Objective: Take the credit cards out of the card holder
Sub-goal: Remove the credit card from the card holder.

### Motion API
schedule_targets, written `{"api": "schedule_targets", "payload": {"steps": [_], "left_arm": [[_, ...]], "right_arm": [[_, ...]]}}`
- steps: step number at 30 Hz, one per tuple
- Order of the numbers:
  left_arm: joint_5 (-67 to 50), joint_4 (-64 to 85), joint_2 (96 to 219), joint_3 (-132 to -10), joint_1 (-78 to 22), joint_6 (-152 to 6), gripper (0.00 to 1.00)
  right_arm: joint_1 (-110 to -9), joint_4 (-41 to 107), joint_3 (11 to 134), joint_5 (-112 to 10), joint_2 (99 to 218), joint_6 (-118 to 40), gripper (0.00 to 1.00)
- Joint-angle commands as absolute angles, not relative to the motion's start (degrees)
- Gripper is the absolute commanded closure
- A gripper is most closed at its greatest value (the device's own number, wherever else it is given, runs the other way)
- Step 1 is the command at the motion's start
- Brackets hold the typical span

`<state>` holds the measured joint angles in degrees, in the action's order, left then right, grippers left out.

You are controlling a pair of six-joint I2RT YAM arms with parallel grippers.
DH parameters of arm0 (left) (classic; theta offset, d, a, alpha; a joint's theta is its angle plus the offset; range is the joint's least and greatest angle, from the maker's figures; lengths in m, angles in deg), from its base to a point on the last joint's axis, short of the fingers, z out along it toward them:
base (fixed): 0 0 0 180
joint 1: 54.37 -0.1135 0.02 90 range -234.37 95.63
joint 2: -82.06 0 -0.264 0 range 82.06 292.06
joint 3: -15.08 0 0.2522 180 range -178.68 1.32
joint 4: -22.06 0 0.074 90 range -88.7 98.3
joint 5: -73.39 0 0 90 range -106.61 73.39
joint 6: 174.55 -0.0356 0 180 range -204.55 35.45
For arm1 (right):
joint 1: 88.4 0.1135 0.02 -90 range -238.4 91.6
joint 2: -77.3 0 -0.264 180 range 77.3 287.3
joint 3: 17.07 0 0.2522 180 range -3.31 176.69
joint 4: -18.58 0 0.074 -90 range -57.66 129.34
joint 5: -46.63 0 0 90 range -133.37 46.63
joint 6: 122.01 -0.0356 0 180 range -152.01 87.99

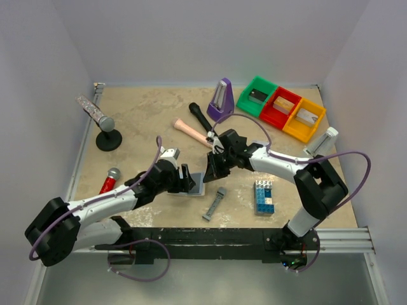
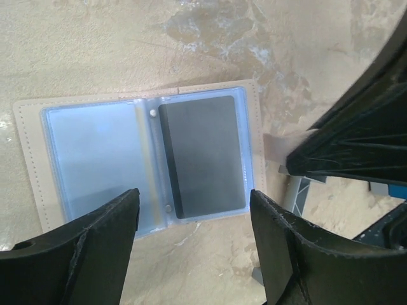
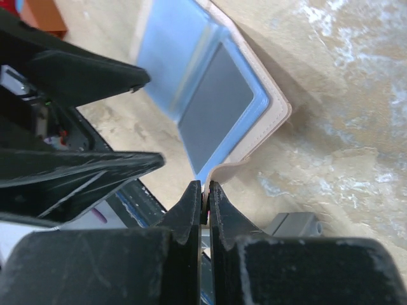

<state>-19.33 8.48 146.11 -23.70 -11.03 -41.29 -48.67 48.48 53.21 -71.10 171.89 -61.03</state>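
The card holder (image 1: 197,185) lies open on the table (image 1: 140,114), a little in from the middle of the near edge, its two light-blue panels facing up inside a pale stitched border. One dark credit card (image 2: 205,155) sits flat in a clear sleeve of the panel nearer the right arm. Its face looks plain grey-black in both wrist views, and no print on it can be made out.

The left gripper (image 1: 186,175) hangs over the holder's near side with its fingers spread wide. In its own view one finger stands over each panel, and neither touches the holder or the card.

The right gripper (image 3: 205,190) has its fingers pressed together, and they pinch a pale strap that comes off the middle of the holder's outer edge, beside the card's panel. That strap curls up to meet the fingertips.

A grey bar (image 1: 214,203) lies just beside the holder toward the near edge, and a blue-and-white brick stack (image 1: 264,196) stands further right.
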Motion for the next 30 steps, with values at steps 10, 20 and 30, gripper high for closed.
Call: {"api": "schedule_targets", "payload": {"steps": [10, 20, 30], "left_arm": [[-24.26, 10.05, 149.91, -26.54, -9.54, -42.01, 0.25], [-21.98, 13.13, 148.42, -25.84, -9.54, -41.14, 0.25], [-21.8, 12.6, 149.65, -25.84, -9.54, -41.05, 0.27]], "right_arm": [[-48.67, 42.27, 51.45, -78.7, 166.77, -60.75, 1.0], [-48.67, 42.36, 51.71, -79.5, 166.86, -60.49, 1.0], [-48.67, 42.71, 52.51, -79.58, 166.95, -60.4, 1.0]]}}
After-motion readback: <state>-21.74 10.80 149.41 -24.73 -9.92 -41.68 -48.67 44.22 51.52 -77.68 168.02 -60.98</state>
